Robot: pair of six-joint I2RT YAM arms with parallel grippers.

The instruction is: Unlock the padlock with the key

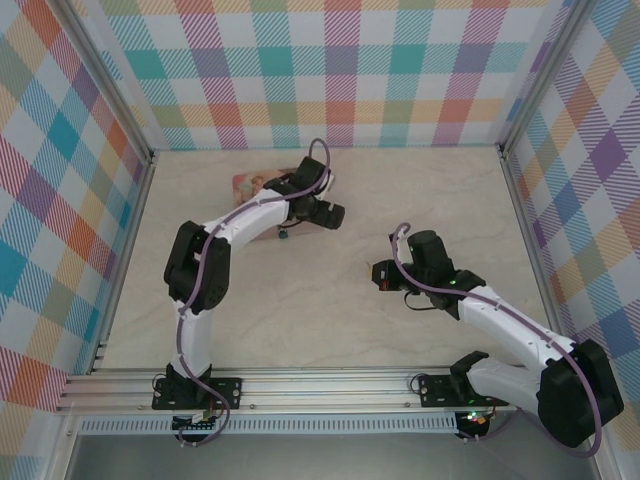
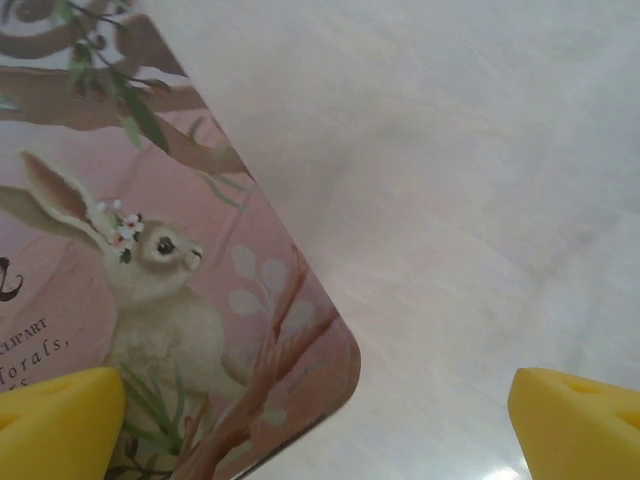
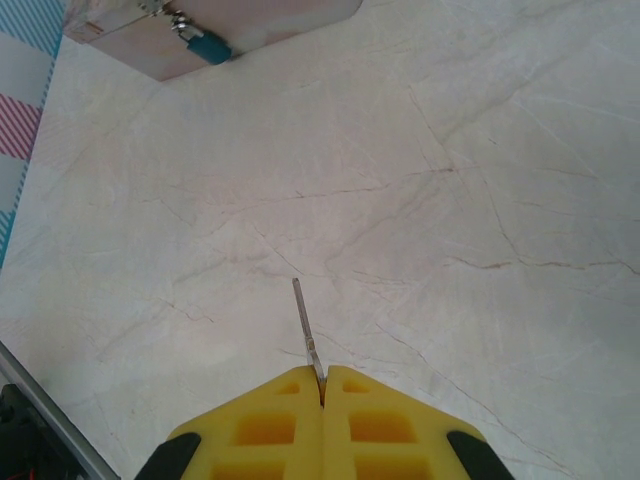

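Note:
The teal padlock [image 3: 207,47] hangs by its silver shackle on the front of the pink box [image 3: 230,22], far ahead and to the left in the right wrist view. From above, the padlock [image 1: 283,235] is a tiny speck at the box's near edge. My right gripper [image 3: 323,382] is shut on the key [image 3: 303,320], whose thin metal blade sticks out forward above the table. That right gripper [image 1: 381,275] sits to the right of the box, well apart from it. My left gripper [image 2: 318,435] stands open above the box's rounded corner [image 2: 330,350], with nothing between its yellow fingertips [image 2: 60,420].
The pink box [image 1: 250,184] printed with a rabbit lies at the back middle of the marble table [image 1: 330,320], partly under the left arm. Checked walls close in the table at the back and both sides. A metal rail [image 1: 320,385] runs along the near edge.

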